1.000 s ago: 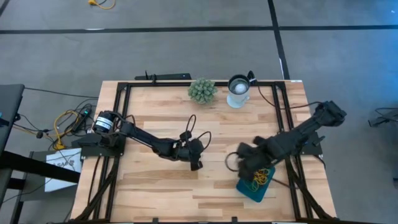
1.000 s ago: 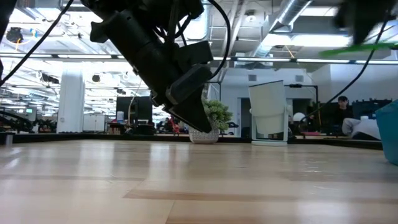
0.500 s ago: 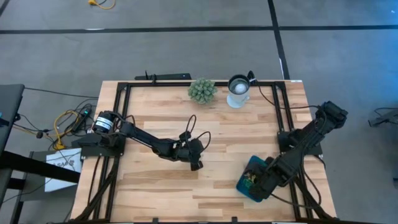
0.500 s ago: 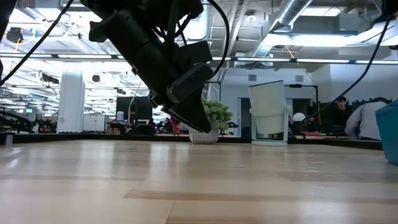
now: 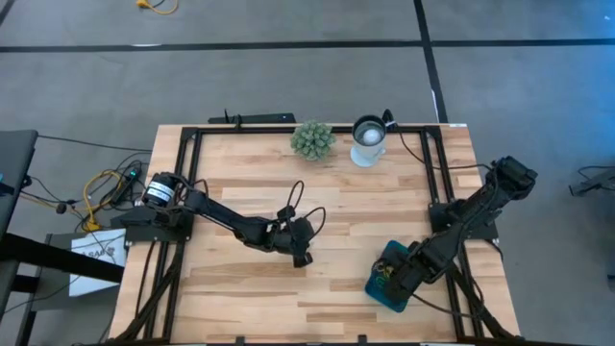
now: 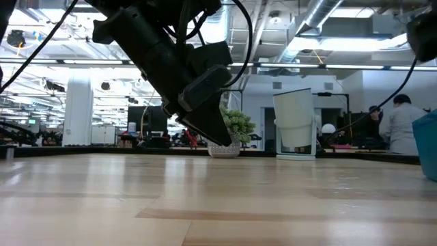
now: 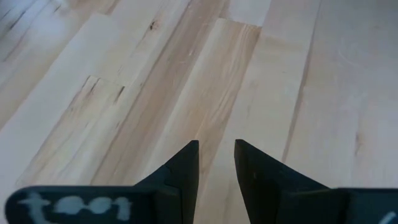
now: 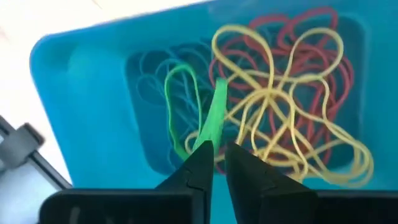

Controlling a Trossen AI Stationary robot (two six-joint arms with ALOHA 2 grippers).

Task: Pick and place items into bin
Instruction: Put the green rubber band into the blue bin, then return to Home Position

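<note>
The bin (image 5: 377, 289) is a teal tray near the table's front right; several red, yellow, blue and green rubber-band loops (image 8: 280, 93) lie in it. My right gripper (image 8: 219, 151) points down into the bin, its fingers a narrow gap apart, with a green band (image 8: 214, 115) at one fingertip. My left gripper (image 7: 216, 146) hovers over bare wood at the table's middle (image 5: 302, 258), open and holding nothing. The low view shows only the bin's edge (image 6: 430, 147). My right gripper comes from above, pointing down into the bin. The green band's upper end (image 8: 207, 138) lies against the tip of one finger (image 8: 200, 155), not pinched between the two. From there the band slants down onto the other loops in the bin.
A spiky green plant ball (image 5: 312, 139) and a round white-and-metal cup (image 5: 367, 140) stand at the table's far edge. Black frame rails run along the table's sides. A person (image 6: 399, 126) shows in the room behind.
My right gripper has swung toward the table's near right corner and sunk over the bin, taking the green band along. The band no longer shows high up in the low view.
</note>
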